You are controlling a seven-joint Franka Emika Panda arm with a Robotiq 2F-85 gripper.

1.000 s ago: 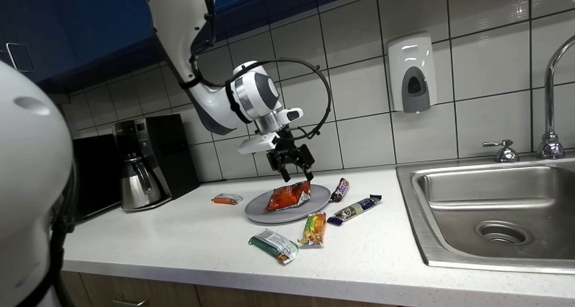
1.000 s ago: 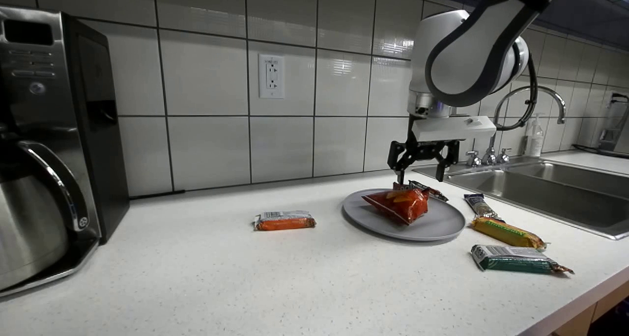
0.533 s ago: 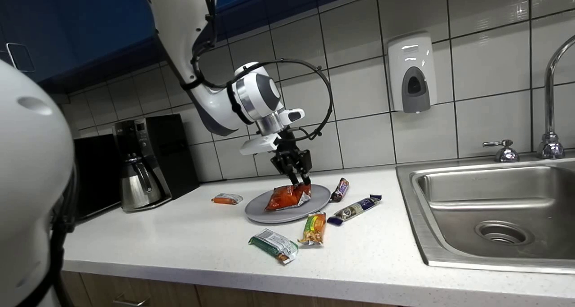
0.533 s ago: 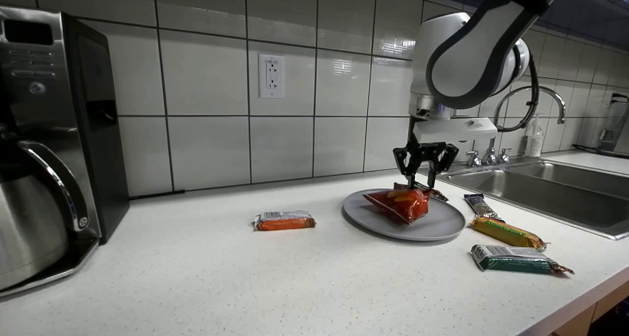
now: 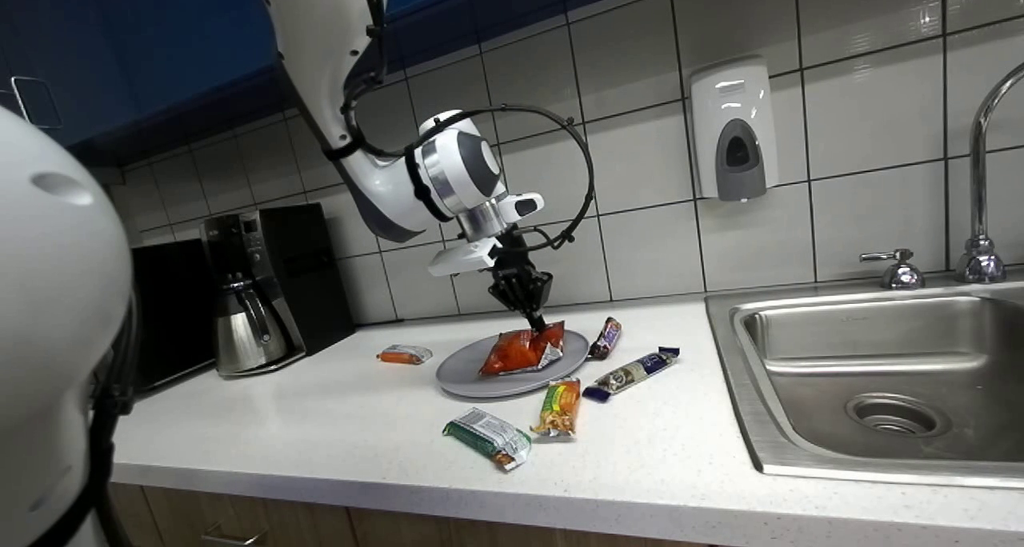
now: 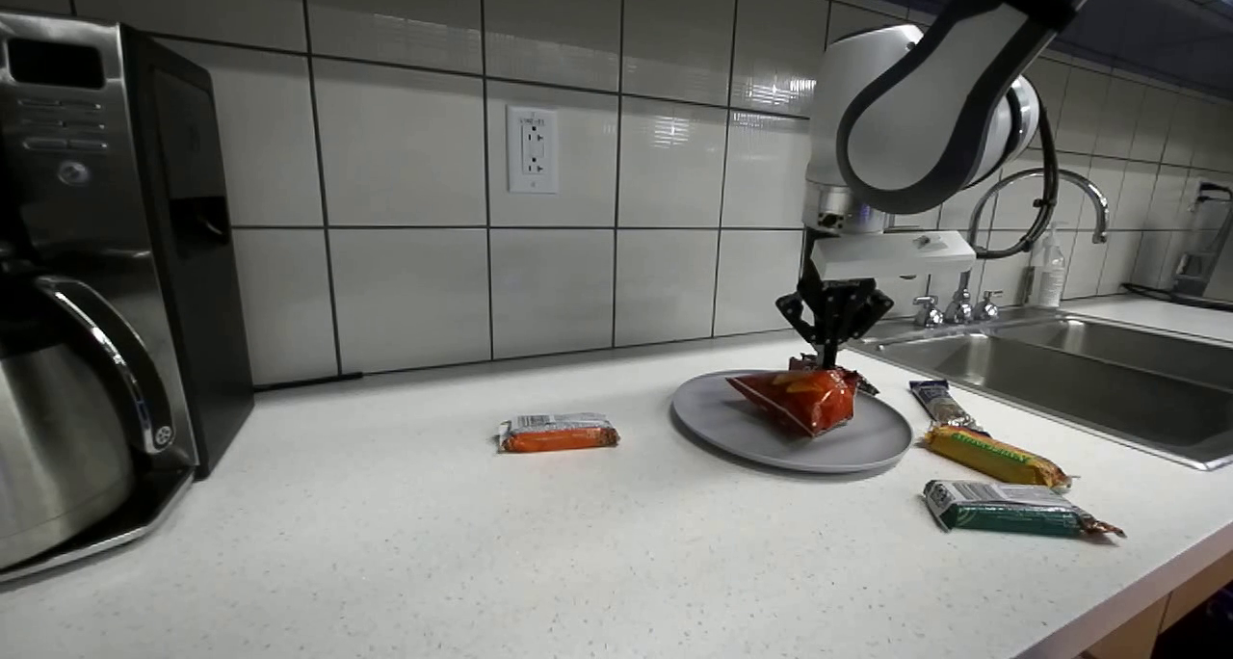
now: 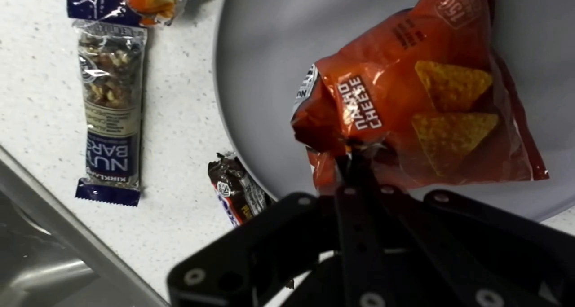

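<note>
1 red chip bag (image 7: pixel 404 91) lies on the gray plate (image 7: pixel 269 73) — a crumpled fold of it clenched in the jaws of the gripper (image 6: pixel 826 358). Just beside the plate is a dark candy bar (image 7: pixel 238 186); the nut bar (image 7: pixel 112 109), yellow bar (image 6: pixel 997 459) and green bar (image 6: pixel 1007 516) — 3 in all — lie on the counter (image 6: pixel 433 563) nearby. Farther off: an orange bar (image 6: pixel 559 437), the sink (image 5: pixel 744 371), a coffee maker (image 5: pixel 300 283).
</note>
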